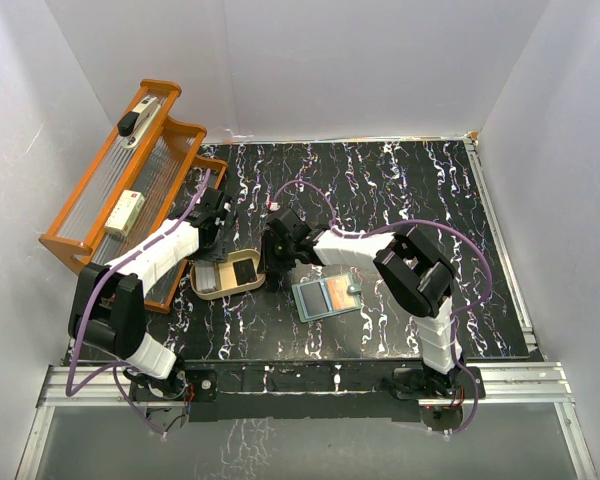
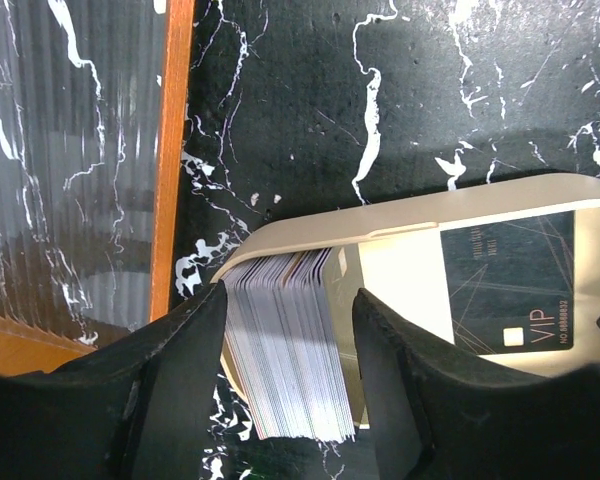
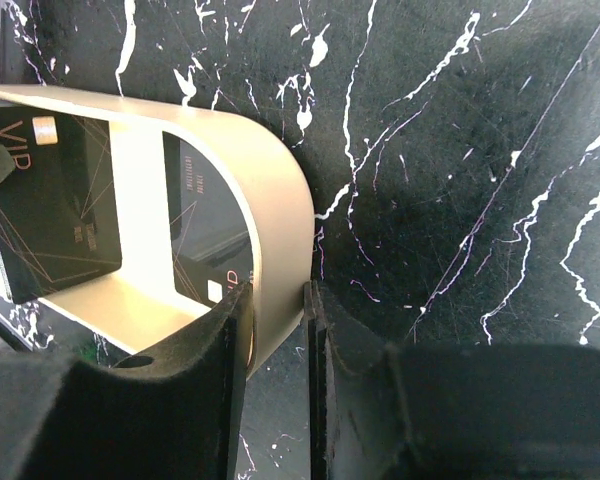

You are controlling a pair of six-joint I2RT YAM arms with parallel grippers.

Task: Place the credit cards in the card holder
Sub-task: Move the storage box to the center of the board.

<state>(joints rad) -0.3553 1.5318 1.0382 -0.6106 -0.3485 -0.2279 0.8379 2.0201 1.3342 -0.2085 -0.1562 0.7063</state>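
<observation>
Left claw [image 2: 290, 300] is hovering spread astride the credit cards [image 2: 285, 360] stacked in a tan dish [image 3: 280, 200] beside one black card [image 2: 510, 290], right claw [image 3: 277, 295] is pinching the dish's end wall, card holder [image 1: 325, 297] is lying open on the tabletop [image 1: 400, 190] to the right.

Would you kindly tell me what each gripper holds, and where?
The right gripper pinches the tan dish by its end wall; the left gripper straddles the stack of cards, whether gripped cannot be told.
</observation>
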